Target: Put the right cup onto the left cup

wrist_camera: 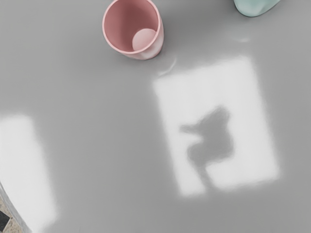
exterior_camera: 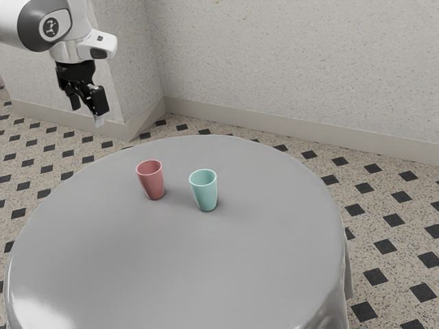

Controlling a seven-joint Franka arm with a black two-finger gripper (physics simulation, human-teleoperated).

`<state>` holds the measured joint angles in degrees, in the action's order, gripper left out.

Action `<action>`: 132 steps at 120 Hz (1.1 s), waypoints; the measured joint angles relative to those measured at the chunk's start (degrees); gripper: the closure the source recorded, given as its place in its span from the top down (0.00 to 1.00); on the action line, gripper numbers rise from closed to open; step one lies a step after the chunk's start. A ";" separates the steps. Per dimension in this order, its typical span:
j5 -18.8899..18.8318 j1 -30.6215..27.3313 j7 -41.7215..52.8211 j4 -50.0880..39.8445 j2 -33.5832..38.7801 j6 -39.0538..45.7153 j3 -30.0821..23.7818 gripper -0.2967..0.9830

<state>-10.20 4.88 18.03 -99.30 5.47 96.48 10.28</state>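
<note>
The black gripper (exterior_camera: 87, 114) is holding its fingers spread; the tapered pink cup (exterior_camera: 152, 182) and mint-green cup (exterior_camera: 205, 192) are standing upright, apart, on the glossy round grey table (exterior_camera: 171, 267)

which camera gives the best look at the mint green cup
The exterior view: the mint green cup is all in frame there, upright on the table, open rim and outer side in sight. In the wrist view the picture's edge cuts it off, leaving a rounded part and no full rim.
</note>
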 joint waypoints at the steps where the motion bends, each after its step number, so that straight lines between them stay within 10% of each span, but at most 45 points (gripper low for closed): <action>1: 0.00 0.00 -0.01 -0.01 0.03 0.00 0.00 0.77; 44: 0.09 3.43 -0.43 0.49 -1.46 0.61 -0.08 0.77; 92: 11.34 4.58 -1.14 5.23 -18.34 9.05 -0.73 0.77; 132: 13.34 4.53 -1.10 17.30 -32.73 14.55 -0.46 0.77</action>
<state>3.14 9.40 16.92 -82.00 -27.26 111.03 9.82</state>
